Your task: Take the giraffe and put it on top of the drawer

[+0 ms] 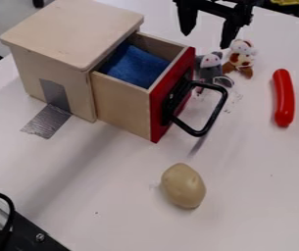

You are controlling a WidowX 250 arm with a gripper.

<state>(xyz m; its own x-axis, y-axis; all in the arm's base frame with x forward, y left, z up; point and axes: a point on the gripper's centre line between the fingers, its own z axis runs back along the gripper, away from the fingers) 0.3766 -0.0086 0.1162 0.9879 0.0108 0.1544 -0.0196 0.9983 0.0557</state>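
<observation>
Giraffe (242,58): small toy, whitish, blotched in brown. I find it on the table (112,196), near the red front of the drawer (122,105), head toward the table's far side; sitting or lying, I can't tell. Drawer: pale wood, slid partly out of its cabinet (76,29), blue cloth (135,63) inside. Black loop handle (214,116) juts from the front. Cabinet upright, broad flat wooden top, bare as I see it.

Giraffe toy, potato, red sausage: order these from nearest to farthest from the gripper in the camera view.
1. Giraffe toy, just below the gripper, slightly right.
2. Red sausage, at the view's right.
3. Potato, lower middle.
</observation>
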